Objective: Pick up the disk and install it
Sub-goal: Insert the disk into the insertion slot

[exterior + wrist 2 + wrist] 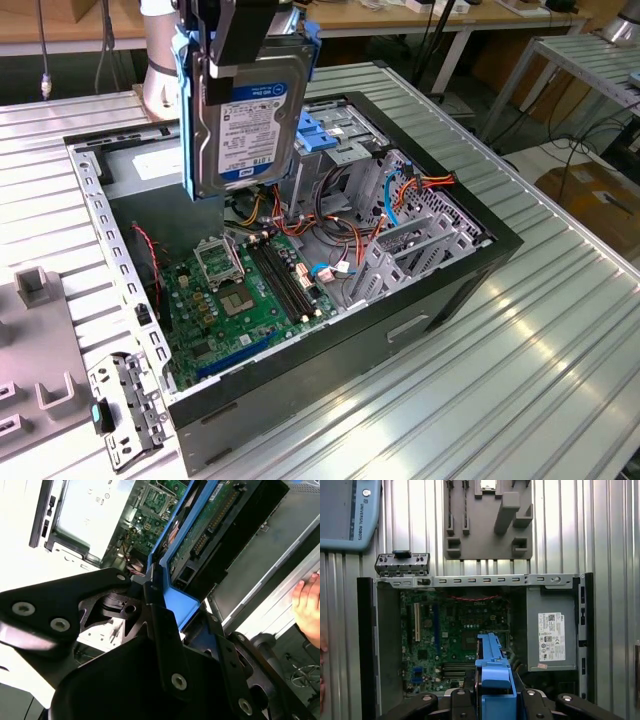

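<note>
You see a white-and-blue label [248, 112] with barcodes on the disk [240, 165], a white sticker [551, 637] with small print on the grey metal box [534, 600], and one printed line on the grey-blue panel [340, 515].

Open computer case [400, 330] lies on slatted table [520, 400]. In exterior view, clock from case centre: motherboard [240, 290] on case floor at 7, drive cage [335, 140] at 12, cables [330, 235] between them. Disk [245, 120] on edge above case at 11, gripper [240, 60] clamped on its top. Fixture tray [45, 340] on table at 9, outside case.
</note>
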Robot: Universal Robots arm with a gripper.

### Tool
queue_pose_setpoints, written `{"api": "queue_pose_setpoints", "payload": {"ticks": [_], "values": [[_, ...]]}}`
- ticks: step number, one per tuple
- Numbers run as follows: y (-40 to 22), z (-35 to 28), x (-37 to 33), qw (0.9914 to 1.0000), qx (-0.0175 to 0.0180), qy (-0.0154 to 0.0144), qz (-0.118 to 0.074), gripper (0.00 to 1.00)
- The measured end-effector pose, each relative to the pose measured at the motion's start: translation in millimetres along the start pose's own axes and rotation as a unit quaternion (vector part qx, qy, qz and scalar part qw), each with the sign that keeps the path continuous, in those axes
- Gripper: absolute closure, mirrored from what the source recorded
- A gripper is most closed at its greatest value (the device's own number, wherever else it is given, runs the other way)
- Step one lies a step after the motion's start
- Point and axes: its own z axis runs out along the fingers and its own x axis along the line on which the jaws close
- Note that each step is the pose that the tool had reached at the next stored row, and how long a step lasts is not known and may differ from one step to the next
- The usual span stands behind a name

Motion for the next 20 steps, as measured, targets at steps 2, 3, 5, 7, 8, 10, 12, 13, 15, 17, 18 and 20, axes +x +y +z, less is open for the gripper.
{"api": "queue_pose_setpoints", "payload": {"ticks": [2, 3, 5, 7, 8, 10, 12, 13, 15, 17, 18, 20], "values": [[-0.1, 0.0, 3.6, 1.0, 0.0, 0.0, 0.0, 0.63], [-0.2, 0.0, 5.5, 1.0, 0.0, 0.0, 0.0, 0.63], [-0.3, 0.0, 8.4, 1.0, 0.0001, 0.0, 0.0, 0.63], [-0.5, -0.1, 11.6, 1.0, 0.0, 0.0002, 0.0, 0.63], [-0.6, -0.1, 13.8, 1.0, 0.0, 0.0003, 0.0, 0.63], [-0.9, 0.0, 19.7, 1.0, 0.0001, 0.0004, 0.0, 0.63], [-1.4, -0.1, 24.9, 1.0, 0.0, 0.0009, 0.0, 0.63], [-1.9, 0.0, 28.8, 1.0, 0.0, 0.0012, 0.0, 0.63], [-2.7, 0.2, 34.4, 1.0, 0.0001, 0.0015, 0.0, 0.63], [-4.0, 0.2, 40.7, 1.0, 0.0001, 0.0023, 0.0, 0.63], [-4.7, 0.3, 42.1, 1.0, 0.0001, 0.0025, 0.0, 0.63], [-7.4, 0.4, 44.0, 1.0, 0.0001, 0.0026, 0.0, 0.63]]}}
